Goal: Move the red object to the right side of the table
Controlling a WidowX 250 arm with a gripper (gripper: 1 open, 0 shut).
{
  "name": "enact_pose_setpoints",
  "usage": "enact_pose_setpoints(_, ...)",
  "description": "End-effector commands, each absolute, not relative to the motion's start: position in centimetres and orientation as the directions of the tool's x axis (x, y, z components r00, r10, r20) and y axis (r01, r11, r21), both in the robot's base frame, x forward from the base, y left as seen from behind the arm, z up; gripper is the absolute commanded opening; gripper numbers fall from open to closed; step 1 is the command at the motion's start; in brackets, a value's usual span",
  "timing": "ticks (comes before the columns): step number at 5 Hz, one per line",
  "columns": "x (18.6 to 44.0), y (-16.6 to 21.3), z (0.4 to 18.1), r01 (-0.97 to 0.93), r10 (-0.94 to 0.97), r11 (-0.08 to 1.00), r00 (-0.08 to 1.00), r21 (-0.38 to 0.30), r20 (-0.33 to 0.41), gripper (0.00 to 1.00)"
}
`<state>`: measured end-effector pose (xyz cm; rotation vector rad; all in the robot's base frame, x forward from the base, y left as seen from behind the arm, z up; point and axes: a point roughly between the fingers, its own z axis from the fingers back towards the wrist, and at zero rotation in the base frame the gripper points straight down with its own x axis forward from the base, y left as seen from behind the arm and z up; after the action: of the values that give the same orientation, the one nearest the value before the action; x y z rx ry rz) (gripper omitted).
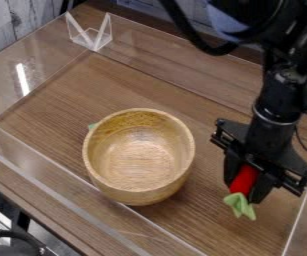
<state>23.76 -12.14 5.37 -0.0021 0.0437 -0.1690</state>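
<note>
The red object [247, 181] is a small glossy red toy fruit with a light green leafy end [240, 207] pointing down. It hangs between the black fingers of my gripper [249, 184], which points straight down and is shut on it. The leafy tip is at or just above the dark wood-grain table [183, 85], near its right side, close to the right acrylic wall. Whether the fruit touches the tabletop I cannot tell.
A round light wooden bowl [140, 154] stands left of the gripper, with something small and green [90, 128] at its left rim. Low clear acrylic walls [62, 210] border the table. A clear folded stand [90, 32] sits at the far back left.
</note>
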Motion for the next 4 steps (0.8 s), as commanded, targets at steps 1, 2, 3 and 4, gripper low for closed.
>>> enact_pose_setpoints(1, 23.8, -12.4, 6.5, 0.189, -0.189, 0.982, 0.982, -0.020, -0.008, 0.00)
enact_pose_setpoints(2, 23.3, -12.6, 6.3, 0.139, -0.139, 0.990, 0.990, -0.021, -0.010, 0.00)
enact_pose_setpoints(3, 23.1, -12.8, 6.0, 0.093, -0.093, 0.995, 0.996, -0.023, -0.009, 0.00)
enact_pose_setpoints(4, 24.0, -13.9, 5.7, 0.094, -0.094, 0.995, 0.996, -0.025, -0.008, 0.00)
